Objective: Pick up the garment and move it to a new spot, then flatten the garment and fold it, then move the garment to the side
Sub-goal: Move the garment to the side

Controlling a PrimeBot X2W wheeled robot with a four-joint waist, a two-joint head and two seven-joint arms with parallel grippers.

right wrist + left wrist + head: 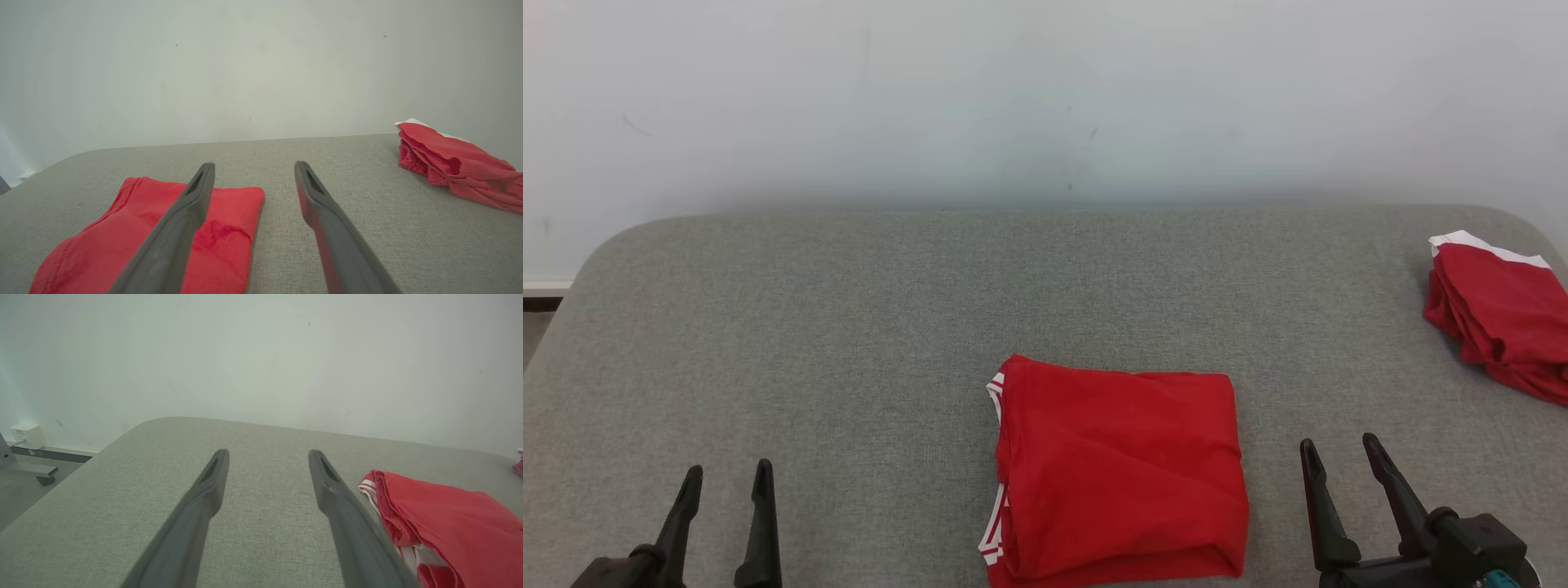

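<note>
Folded garment between my left gripper and right gripper, both spread.
Grey table, pale wall ahead; red pile further right.

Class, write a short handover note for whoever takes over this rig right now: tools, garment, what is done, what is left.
Left tool: open, empty, over the grey fabric-covered table, left of the garment.
Right tool: open, empty, right of it.
Red garment with white-striped trim: folded into a rectangle at centre front, touched by neither tool.
Second red garment with white edge: bunched at the table's far right.
Done: flattening and folding, by the look of it.
Left: move the folded garment aside.
</note>
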